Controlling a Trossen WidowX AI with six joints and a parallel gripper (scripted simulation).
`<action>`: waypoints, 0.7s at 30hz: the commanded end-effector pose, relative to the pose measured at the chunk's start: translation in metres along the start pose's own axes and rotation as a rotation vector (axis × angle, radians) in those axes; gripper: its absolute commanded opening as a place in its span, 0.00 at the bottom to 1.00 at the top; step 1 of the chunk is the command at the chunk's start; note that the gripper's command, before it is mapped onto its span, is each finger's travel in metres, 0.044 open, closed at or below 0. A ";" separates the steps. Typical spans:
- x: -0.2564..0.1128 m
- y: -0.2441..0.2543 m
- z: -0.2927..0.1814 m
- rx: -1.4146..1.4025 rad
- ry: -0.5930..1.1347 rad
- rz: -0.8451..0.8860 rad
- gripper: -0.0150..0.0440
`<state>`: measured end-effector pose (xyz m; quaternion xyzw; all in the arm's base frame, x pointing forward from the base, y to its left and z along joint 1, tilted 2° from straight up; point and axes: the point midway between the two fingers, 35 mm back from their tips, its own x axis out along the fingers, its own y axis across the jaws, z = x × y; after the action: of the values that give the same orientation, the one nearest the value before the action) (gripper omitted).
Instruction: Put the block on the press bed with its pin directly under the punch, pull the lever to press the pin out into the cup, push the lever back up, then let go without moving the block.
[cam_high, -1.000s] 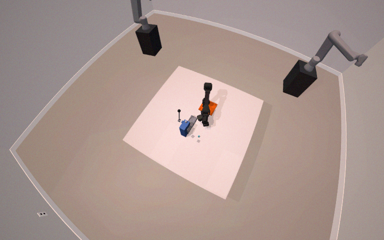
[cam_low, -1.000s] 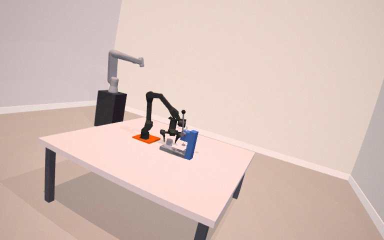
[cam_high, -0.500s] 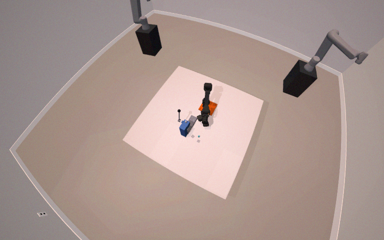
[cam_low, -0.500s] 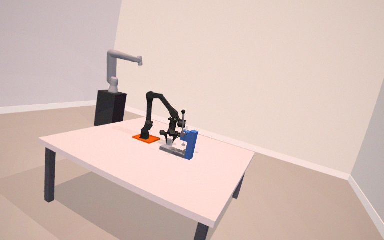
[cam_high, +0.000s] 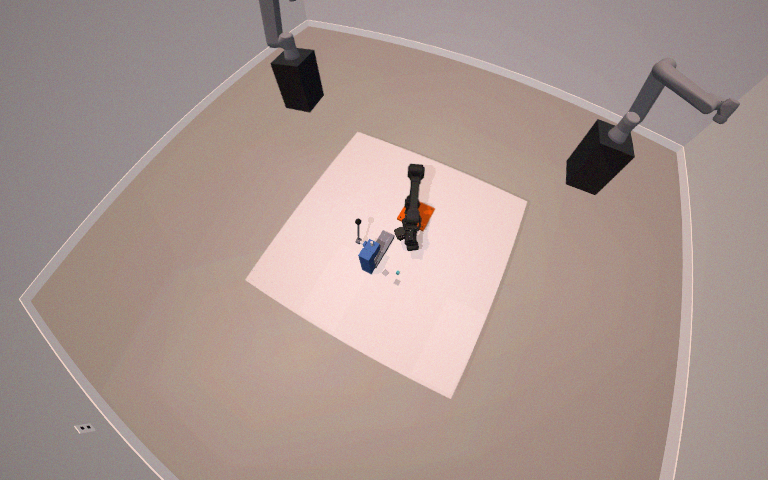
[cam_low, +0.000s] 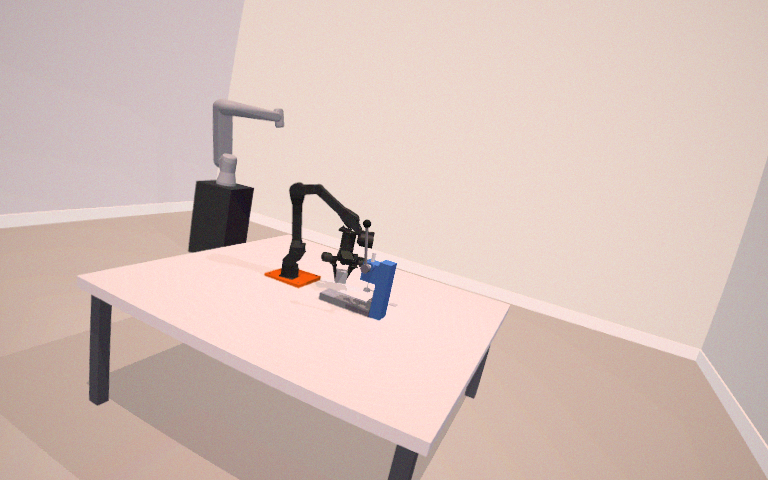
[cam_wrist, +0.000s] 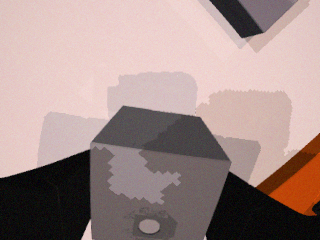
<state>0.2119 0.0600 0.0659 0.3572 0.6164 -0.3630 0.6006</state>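
1. The claw (cam_high: 411, 243) (cam_low: 342, 276) (cam_wrist: 155, 156) pinches the block (cam_low: 340, 276) (cam_wrist: 160, 175) — left of the blue press (cam_high: 368, 258) (cam_low: 383, 291) in the exterior view.
2. Only the wrist view shows the pin (cam_wrist: 149, 226) — its round end faces upward; the block's long axis is unclear.

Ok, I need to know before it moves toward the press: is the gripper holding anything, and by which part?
Yes, the gray block, held by two opposite sides, its light pin end facing the wrist camera.

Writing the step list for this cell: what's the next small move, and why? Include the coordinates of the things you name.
Probably lift straight up: the black parallel-jaw gripper (cam_low: 342, 276) is shut on the grey rectangular block (cam_low: 340, 276) (cam_wrist: 155, 185), which is beside the long grey press bed (cam_high: 385, 242) (cam_low: 344, 301), not yet on it.
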 end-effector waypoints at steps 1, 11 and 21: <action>-0.021 0.000 -0.001 0.005 -0.005 0.009 0.25; -0.058 -0.008 -0.004 0.005 -0.005 0.009 0.25; -0.069 -0.016 0.030 0.005 -0.007 0.012 0.25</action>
<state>0.2118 0.0344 0.1310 0.3619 0.6121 -0.3635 0.6019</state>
